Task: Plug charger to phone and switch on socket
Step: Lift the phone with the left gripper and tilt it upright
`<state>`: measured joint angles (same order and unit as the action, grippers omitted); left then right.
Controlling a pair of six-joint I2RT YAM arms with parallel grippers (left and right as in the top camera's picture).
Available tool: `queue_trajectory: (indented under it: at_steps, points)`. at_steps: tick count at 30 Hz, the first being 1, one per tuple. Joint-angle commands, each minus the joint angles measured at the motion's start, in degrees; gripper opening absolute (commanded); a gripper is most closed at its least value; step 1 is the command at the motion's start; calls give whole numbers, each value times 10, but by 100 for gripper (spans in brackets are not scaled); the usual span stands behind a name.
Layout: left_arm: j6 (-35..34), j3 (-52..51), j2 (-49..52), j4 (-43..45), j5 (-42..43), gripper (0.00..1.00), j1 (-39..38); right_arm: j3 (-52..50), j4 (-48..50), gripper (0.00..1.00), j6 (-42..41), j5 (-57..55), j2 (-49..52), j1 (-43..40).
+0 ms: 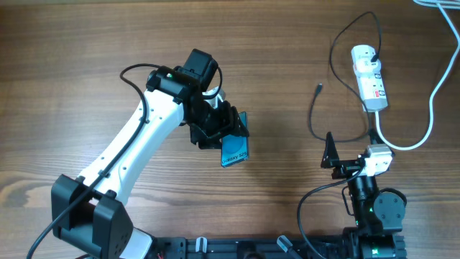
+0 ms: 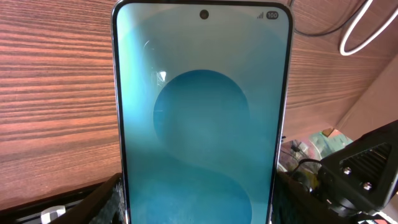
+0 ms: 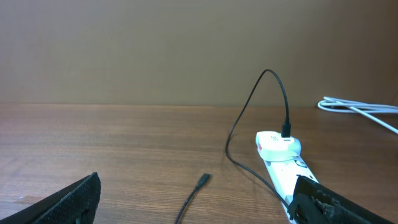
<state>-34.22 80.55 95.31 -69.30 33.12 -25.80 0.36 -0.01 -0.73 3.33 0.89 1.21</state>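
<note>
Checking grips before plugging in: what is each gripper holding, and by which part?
Left gripper holds the phone by its long side edges, near the middle of its length. Right gripper is open, holding nothing.

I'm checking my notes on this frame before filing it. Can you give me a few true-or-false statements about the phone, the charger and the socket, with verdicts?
1. The left gripper holds the phone. True.
2. The charger's plug tip is already in the phone. False: it lies loose on the table, well apart from the phone.
3. The right gripper is open and holds nothing. True.
4. The white adapter lies unplugged beside the socket. False: it sits plugged into one end of the socket.
5. The phone's screen is dark. False: it is lit blue-green.
</note>
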Motion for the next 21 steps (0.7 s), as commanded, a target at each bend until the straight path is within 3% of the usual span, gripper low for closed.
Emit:
queue_trajectory:
  at_steps: [1,21]
  points:
    - [-6,13,-18,-2,22,24,2,-1,1,100,7,-8,-5,1]
    - [-7,13,-18,7,22,24,2,-1,1,100,7,-8,-5,1]
